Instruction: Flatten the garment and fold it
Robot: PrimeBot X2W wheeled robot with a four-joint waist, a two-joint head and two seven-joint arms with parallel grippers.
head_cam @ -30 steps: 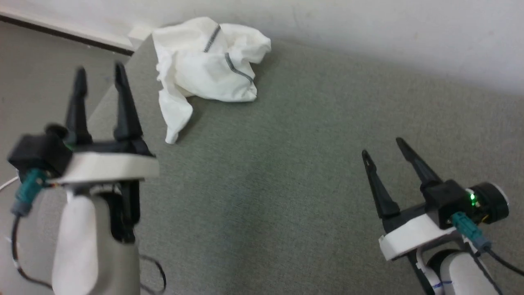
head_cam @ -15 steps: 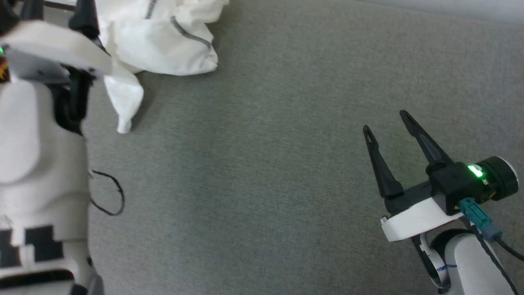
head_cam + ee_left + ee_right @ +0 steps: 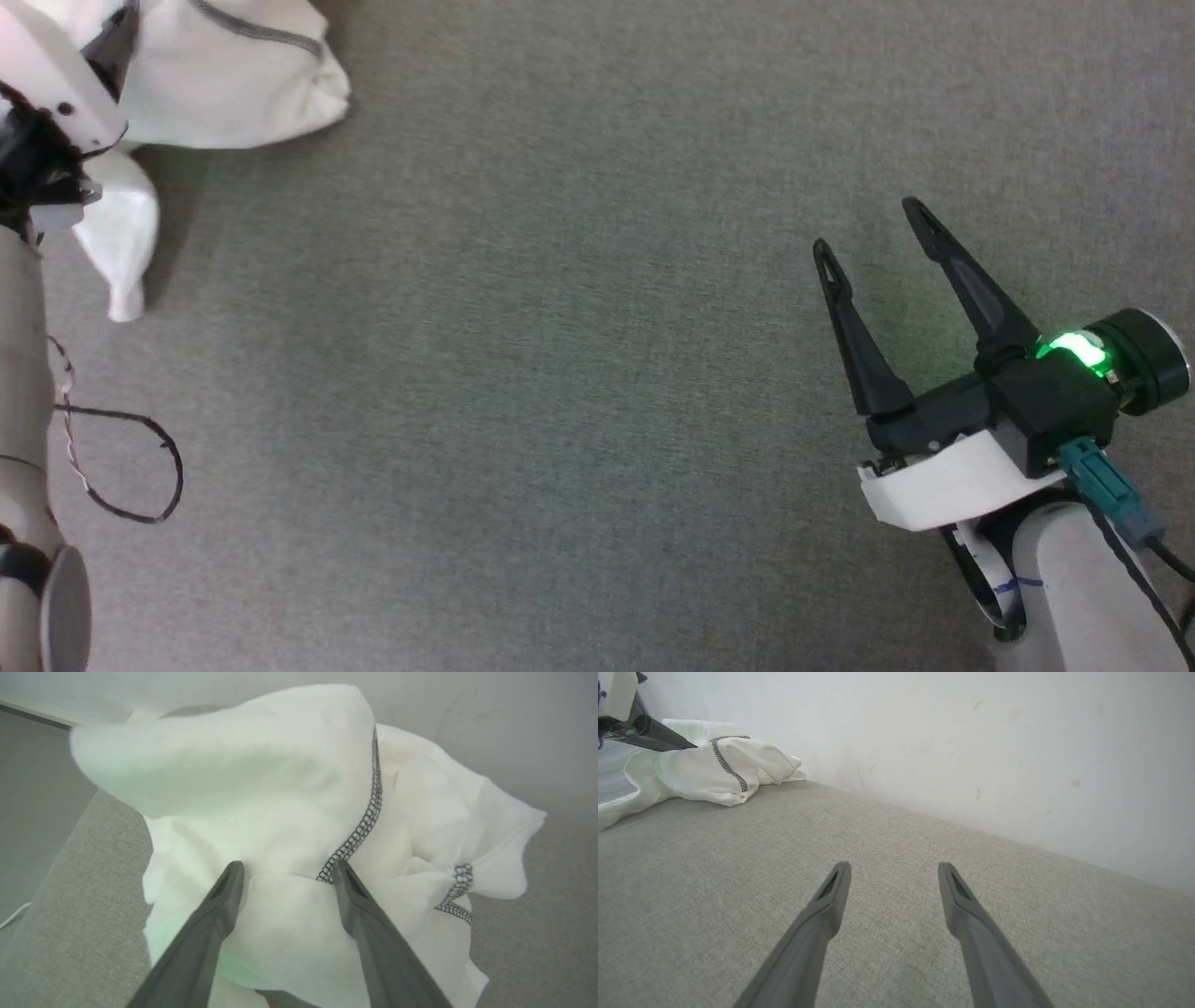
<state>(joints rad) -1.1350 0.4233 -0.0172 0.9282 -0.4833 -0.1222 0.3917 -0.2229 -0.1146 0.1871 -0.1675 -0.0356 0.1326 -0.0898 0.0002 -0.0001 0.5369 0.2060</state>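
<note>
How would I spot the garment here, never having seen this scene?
Follow the grey surface to the white wall. Near it lies a crumpled white heap, the garment, with the left fingers pointing at it. Dark zigzag seams set it apart.

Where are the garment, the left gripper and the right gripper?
garment (image 3: 261,779), left wrist view, bulging upper fold.
left gripper (image 3: 287,864), left wrist view, midway between fingertips.
right gripper (image 3: 866,226), head view, midway between fingertips.
</note>
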